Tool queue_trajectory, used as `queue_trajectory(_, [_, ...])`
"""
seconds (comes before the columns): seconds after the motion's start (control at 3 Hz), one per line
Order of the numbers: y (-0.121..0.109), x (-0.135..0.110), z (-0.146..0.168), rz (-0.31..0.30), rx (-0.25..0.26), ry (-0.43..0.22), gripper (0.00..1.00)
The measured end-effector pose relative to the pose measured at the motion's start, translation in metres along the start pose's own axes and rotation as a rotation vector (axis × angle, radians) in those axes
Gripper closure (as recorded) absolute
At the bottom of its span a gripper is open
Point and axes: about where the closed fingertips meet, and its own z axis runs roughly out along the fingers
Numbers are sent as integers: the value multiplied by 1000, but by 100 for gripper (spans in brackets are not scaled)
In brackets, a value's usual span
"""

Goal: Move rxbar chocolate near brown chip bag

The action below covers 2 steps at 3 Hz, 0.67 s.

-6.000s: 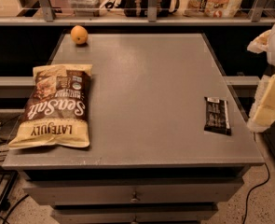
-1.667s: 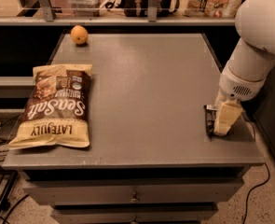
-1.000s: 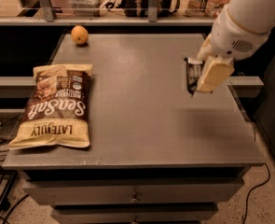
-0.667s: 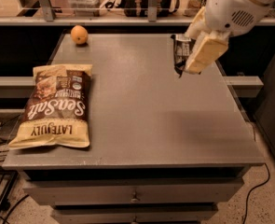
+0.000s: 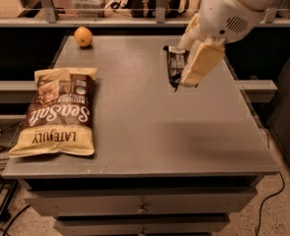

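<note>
My gripper (image 5: 185, 69) hangs from the white arm at the upper right, above the far right part of the grey table (image 5: 149, 127). It is shut on the rxbar chocolate (image 5: 175, 65), a small black bar with white print, held up in the air and hanging nearly upright. The brown chip bag (image 5: 56, 113) lies flat at the table's left front, far to the left of the bar. The cream finger (image 5: 199, 63) covers the bar's right edge.
An orange (image 5: 83, 36) sits at the table's far left corner. A shelf rail with clutter runs behind the table. Drawers are below the tabletop, and cables lie on the floor at the left and right.
The gripper took the rxbar off the table's right front, lifted it, and has carried it up and leftward over the table. The chip bag and orange have not moved.
</note>
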Motion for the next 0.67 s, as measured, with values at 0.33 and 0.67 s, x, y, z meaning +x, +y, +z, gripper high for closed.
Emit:
queue_trajectory(0.33, [12, -35, 31, -52, -59, -67, 100])
queue_trajectory(0.67, [24, -69, 60, -71, -93, -126, 100])
